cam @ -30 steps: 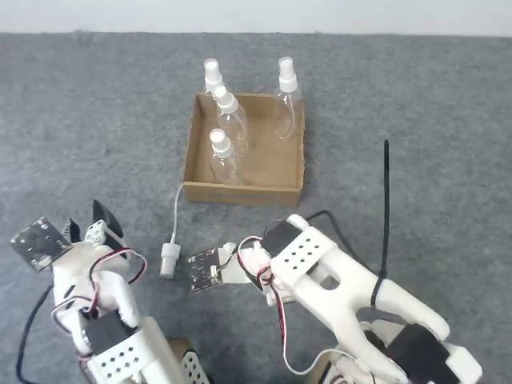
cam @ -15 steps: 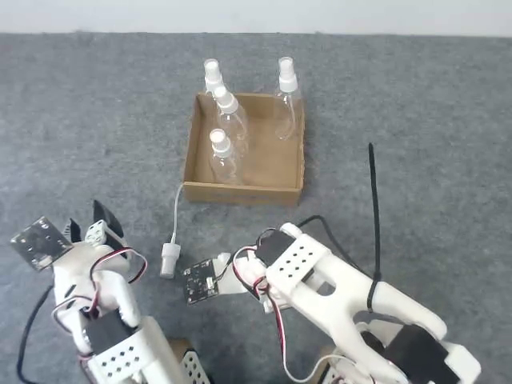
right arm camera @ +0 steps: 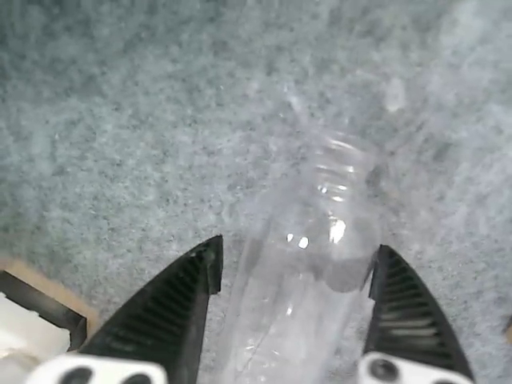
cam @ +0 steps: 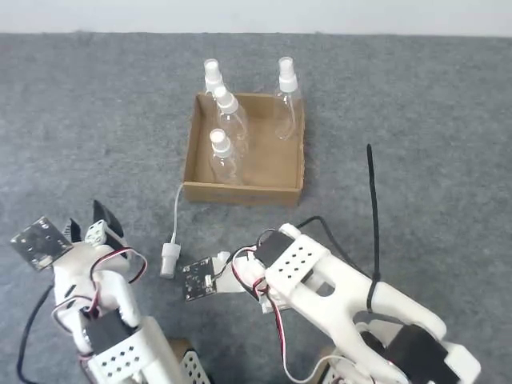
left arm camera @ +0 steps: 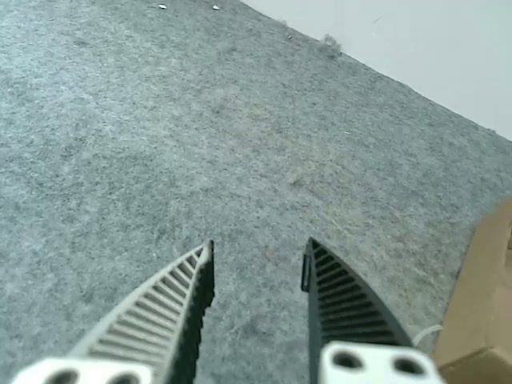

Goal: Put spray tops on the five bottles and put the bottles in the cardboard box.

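A clear bottle point(right arm camera: 320, 240) without a top lies on the grey carpet between the fingers of my right gripper point(right arm camera: 298, 246), which is open around it. In the high view the right arm point(cam: 304, 268) covers that bottle. A loose spray top point(cam: 168, 258) with its thin white tube lies on the carpet just left of that arm. The cardboard box point(cam: 276, 172) holds four topped bottles point(cam: 222, 156). Two of them stand toward its far side. My left gripper point(cam: 86, 222) is open over bare carpet at the front left, holding nothing point(left arm camera: 258, 272).
A stiff black cable point(cam: 372, 208) sticks up from the right arm. The box's corner point(left arm camera: 480, 320) and the white tube point(left arm camera: 428, 332) appear beside the left gripper in its wrist view. Carpet stretches free to the box's left and right.
The right arm has swung left and slightly toward the front, bringing its wrist closer to the loose spray top. The left arm has not moved.
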`<state>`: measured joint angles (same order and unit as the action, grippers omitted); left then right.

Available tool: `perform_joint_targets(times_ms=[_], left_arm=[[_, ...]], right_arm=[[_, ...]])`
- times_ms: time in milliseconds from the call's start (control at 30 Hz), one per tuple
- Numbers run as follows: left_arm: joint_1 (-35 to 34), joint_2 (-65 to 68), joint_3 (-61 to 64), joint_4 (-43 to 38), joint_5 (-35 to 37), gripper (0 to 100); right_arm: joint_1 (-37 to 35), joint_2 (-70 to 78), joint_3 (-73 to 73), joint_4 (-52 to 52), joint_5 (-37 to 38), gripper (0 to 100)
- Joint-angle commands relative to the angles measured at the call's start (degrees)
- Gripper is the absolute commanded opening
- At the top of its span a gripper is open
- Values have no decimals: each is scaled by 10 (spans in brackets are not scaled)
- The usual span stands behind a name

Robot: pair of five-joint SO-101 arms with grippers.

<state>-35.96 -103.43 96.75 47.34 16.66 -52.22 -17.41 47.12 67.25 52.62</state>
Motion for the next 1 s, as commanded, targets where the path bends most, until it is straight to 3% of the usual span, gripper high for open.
perform_joint_targets(times_ms=[0,800,967], left_arm=[[2,-9,-2,-18,4,172],[2,-8,-2,-18,4,171],[2,-8,-2,-18,4,171]], right_arm=[[-6,0,-8,-25,-40,231],[-24,54,-14,-36,-67,225],[-19,65,-42,-15,-67,110]])
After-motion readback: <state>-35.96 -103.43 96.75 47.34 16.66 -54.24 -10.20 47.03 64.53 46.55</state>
